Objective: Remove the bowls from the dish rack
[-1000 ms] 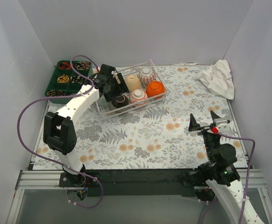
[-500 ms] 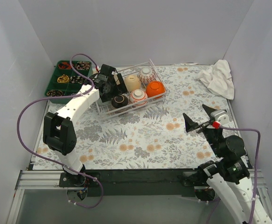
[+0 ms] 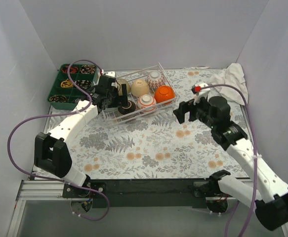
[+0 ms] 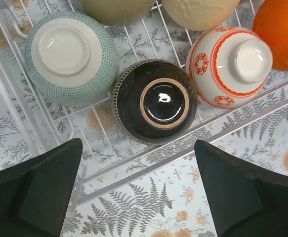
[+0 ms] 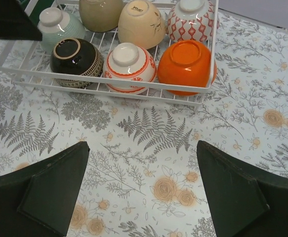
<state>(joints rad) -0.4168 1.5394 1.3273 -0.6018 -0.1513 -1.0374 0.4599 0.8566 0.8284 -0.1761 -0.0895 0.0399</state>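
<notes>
The white wire dish rack (image 3: 144,114) stands at the back left with several bowls upside down in it. In the left wrist view the dark brown bowl (image 4: 155,100) sits between a pale green bowl (image 4: 70,57) and a red-patterned white bowl (image 4: 229,66), with the orange bowl (image 4: 281,29) at the right. My left gripper (image 4: 138,149) is open and empty, above the rack's near rim by the dark brown bowl (image 3: 128,107). My right gripper (image 3: 184,111) is open and empty over the table, right of the rack. Its view shows the orange bowl (image 5: 186,59), cream bowl (image 5: 141,23) and olive-tan bowl (image 5: 100,12).
A green compartment tray (image 3: 60,91) of small items sits left of the rack, close to the left arm. A crumpled white cloth (image 3: 230,81) lies at the back right corner. White walls close in the left, back and right sides.
My right arm has swung from the near right corner up and leftward, close to the rack's right end. My left gripper has shifted slightly leftward over the rack. The bowls have not moved.
</notes>
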